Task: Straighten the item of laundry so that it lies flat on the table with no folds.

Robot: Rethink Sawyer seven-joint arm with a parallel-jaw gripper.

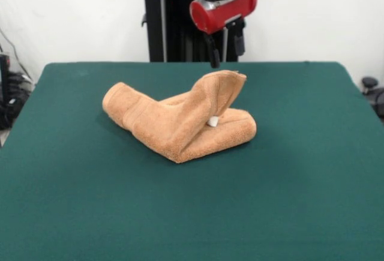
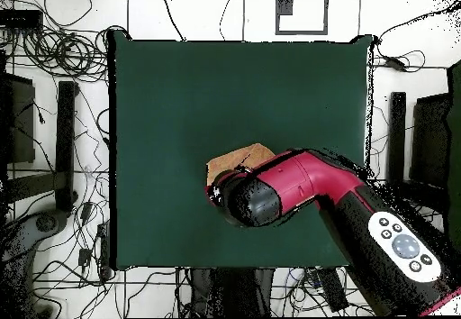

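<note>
Orange-tan terry-cloth towel (image 1: 177, 120) lay bunched near the middle of the dark green felt-covered bench (image 1: 300, 201), folded over itself, one corner raised in a peak at right-centre. Small white tag (image 1: 213, 121) showed under that peak. Red and black arm's gripper (image 1: 227, 50) hung just above the peak; jaws were open.

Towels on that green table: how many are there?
1. The crumpled orange towel lies near the middle of the table, one corner raised below the robot's hand. From overhead, the arm hides most of it.
</note>
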